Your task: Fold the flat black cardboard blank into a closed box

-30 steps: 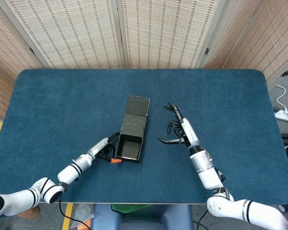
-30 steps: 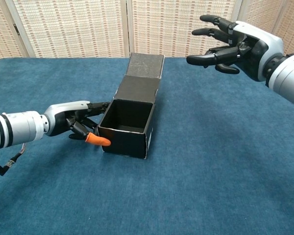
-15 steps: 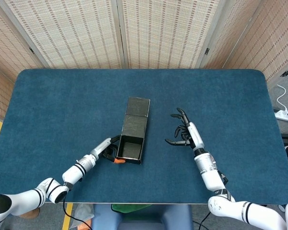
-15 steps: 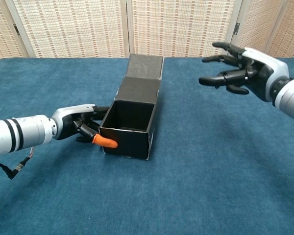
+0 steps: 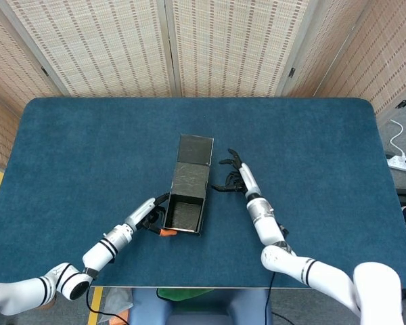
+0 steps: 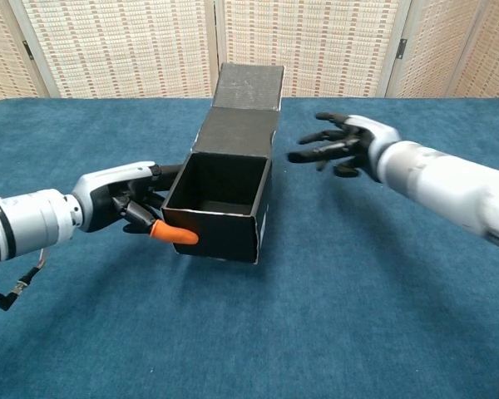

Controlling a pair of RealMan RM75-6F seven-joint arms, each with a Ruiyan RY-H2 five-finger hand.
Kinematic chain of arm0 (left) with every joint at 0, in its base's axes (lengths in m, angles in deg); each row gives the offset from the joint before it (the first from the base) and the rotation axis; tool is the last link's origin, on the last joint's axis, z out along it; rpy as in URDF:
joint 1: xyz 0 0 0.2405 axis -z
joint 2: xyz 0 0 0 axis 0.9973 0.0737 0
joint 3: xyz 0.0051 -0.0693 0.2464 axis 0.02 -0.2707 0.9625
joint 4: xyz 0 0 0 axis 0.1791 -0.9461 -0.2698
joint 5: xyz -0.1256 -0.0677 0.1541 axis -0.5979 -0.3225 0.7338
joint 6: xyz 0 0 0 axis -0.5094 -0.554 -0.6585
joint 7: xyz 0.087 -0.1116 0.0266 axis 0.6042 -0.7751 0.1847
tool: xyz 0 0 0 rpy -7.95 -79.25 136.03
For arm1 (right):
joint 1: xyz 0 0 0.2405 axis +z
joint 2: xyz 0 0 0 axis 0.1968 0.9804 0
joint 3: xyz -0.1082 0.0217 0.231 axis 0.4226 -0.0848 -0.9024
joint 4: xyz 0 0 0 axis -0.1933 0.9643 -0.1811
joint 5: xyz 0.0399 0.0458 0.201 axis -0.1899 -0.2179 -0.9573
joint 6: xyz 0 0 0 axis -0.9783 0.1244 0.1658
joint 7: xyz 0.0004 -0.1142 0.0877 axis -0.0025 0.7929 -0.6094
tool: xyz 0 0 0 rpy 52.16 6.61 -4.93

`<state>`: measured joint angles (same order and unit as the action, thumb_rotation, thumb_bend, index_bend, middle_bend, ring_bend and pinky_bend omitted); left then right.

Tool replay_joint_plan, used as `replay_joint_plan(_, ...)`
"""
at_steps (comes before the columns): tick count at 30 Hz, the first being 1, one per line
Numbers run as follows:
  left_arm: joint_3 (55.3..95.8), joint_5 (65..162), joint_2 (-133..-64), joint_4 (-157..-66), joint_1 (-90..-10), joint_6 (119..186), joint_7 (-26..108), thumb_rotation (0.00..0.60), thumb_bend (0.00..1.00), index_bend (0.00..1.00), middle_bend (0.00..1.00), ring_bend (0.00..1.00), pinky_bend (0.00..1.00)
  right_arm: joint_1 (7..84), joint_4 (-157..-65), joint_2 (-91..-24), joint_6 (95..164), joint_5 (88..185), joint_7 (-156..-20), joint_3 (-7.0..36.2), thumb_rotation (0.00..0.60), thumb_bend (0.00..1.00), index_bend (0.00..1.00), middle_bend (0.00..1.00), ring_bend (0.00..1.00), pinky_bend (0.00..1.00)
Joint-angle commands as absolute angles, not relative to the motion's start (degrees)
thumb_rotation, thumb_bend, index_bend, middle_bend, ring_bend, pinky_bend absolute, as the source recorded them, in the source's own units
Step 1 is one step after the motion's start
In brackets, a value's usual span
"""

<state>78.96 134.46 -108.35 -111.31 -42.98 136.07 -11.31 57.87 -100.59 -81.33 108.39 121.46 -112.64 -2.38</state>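
The black cardboard box [image 5: 186, 212] [image 6: 220, 199] is held open-topped just above the blue table, its lid panel [image 5: 191, 179] [image 6: 240, 130] folded back and a further flap [image 5: 195, 148] [image 6: 250, 86] beyond it. My left hand [image 5: 152, 218] [image 6: 133, 206] holds the box's near left corner, its orange-tipped thumb [image 6: 174, 234] pressed against the front wall. To the right of the lid hovers my right hand [image 5: 234, 177] [image 6: 343, 147], fingers spread toward the lid and holding nothing.
Blue cloth covers the table [image 5: 325, 156]. Woven screens [image 5: 169, 47] stand behind its far edge. A white power strip [image 5: 404, 162] lies on the floor at the right.
My right hand has moved left and lower, closing in on the lid. The box has shifted slightly, and the left hand keeps its hold.
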Motion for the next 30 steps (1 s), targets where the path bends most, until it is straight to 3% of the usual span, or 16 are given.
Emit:
replay_joint_plan(1, 78.86, 134.13, -106.82, -113.91, -43.64, 136.85, -9.25, 0.6, 0.21, 0.51, 0.52, 0.69, 0.96, 63.03, -95.88, -85.93, 106.0, 119.17, -111.66, -6.54, 0.6, 0.0, 0.04, 0.24, 0.64, 1.0)
replay_joint_plan(7, 78.39, 132.46, -106.27, -115.5, -43.51, 135.54, -6.6, 0.6, 0.21, 0.51, 0.52, 0.69, 0.96, 66.32, -96.92, -87.04, 102.93, 120.26, -115.54, -10.9, 0.6, 0.0, 0.06, 0.26, 0.64, 1.0)
replay_joint_plan(13, 77.4, 128.45, -107.56, -113.33, -43.31, 132.62, -4.17, 0.6, 0.21, 0.51, 0.52, 0.69, 0.96, 62.18, -110.0, -80.51, 99.48, 124.54, -120.69, -11.9, 0.6, 0.0, 0.1, 0.28, 0.66, 1.0)
replay_joint_plan(19, 76.93, 126.29, -108.46, -112.07, -43.38, 131.16, -2.44, 0.6, 0.21, 0.5, 0.52, 0.69, 0.96, 59.9, -116.67, -76.58, 99.47, 128.25, -119.74, -9.73, 0.6, 0.0, 0.12, 0.31, 0.68, 1.0)
replay_joint_plan(21, 76.51, 124.67, -109.09, -111.57, -43.44, 130.42, -1.09, 0.6, 0.21, 0.5, 0.52, 0.69, 0.96, 59.83, -118.73, -75.1, 99.23, 129.51, -117.51, -7.6, 0.6, 0.0, 0.12, 0.33, 0.69, 1.0)
replay_joint_plan(23, 75.44, 119.94, -110.97, -110.09, -43.44, 129.18, 2.06, 0.6, 0.21, 0.5, 0.52, 0.69, 0.95, 61.23, -119.8, -72.88, 99.26, 133.64, -109.66, -2.82, 0.6, 0.0, 0.12, 0.34, 0.69, 1.0)
replay_joint_plan(30, 72.53, 108.87, -115.25, -108.08, -43.67, 131.71, 14.75, 0.6, 0.21, 0.48, 0.51, 0.75, 0.95, 63.65, -119.3, -73.11, 105.1, 133.0, -95.95, 2.12, 0.6, 0.0, 0.15, 0.36, 0.7, 1.0)
